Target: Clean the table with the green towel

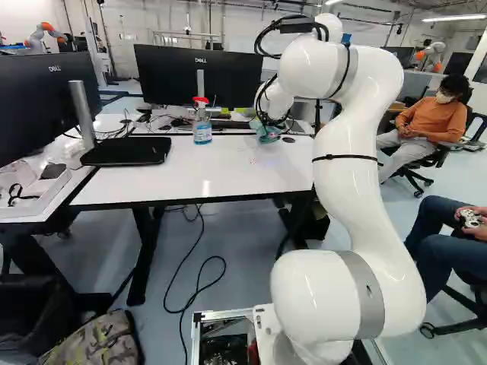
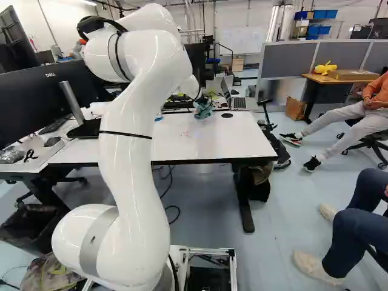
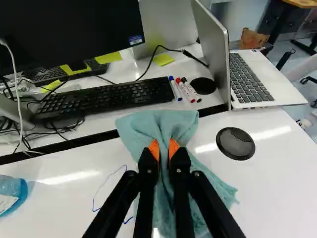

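Lit by a ceiling light [image 1: 455, 18], enclosed by white walls [image 2: 66, 24] above a grey-blue floor [image 2: 279, 224]; divided, at the right base view's right, by grey partitions [image 2: 288, 59], with a wooden desk [image 2: 315, 79] in front and blue bins [image 2: 329, 13] beyond.

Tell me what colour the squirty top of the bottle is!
The squirty top is red. It shows best in the left base view.
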Motion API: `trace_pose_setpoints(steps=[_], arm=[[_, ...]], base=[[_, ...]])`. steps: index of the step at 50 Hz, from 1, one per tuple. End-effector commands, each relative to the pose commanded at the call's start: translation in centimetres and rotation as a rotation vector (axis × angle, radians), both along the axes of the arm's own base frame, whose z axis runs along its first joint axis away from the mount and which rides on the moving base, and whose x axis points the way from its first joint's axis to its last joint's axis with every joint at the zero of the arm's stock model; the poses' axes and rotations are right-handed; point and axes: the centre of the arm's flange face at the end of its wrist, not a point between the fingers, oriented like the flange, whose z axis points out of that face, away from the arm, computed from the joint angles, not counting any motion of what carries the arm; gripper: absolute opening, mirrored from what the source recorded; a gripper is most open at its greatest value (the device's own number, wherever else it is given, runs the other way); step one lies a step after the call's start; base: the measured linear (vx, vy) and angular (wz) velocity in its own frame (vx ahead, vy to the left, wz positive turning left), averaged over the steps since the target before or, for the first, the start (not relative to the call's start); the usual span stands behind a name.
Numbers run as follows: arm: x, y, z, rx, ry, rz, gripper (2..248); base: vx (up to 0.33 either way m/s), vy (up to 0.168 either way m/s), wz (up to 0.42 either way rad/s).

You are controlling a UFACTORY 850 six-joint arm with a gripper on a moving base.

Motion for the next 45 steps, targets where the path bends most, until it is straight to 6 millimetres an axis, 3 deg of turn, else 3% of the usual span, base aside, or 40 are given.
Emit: trace_pose_setpoints(steps=[45], arm=[[-0.6,1.5,-4.8,-0.004,0.015,0.015,41]], base=[[0.0,0.0,0.0]])
